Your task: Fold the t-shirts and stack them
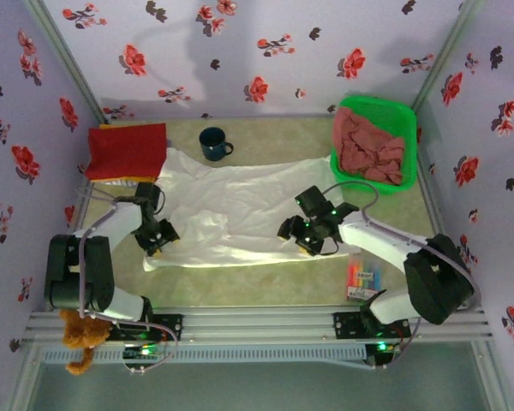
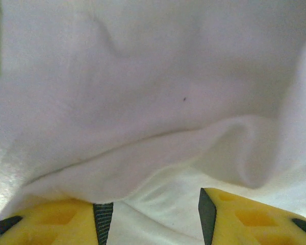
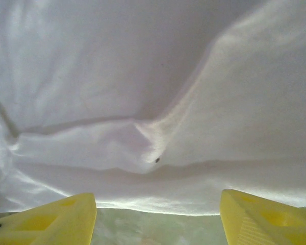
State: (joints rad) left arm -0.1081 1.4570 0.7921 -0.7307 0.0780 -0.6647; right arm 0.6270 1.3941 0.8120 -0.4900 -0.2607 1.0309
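A white t-shirt lies spread across the middle of the table, its near edge folded over. My left gripper sits at the shirt's near left corner, open, with white cloth under and between its yellow fingers. My right gripper is at the shirt's near right edge, open, its yellow fingers straddling the hem over bare table. A folded red t-shirt lies at the back left. A dusty-pink t-shirt is heaped in the basket.
A green plastic basket stands at the back right. A dark blue mug sits behind the white shirt. A pack of coloured markers lies near the right arm's base. A brown teddy bear hangs at the near left rail.
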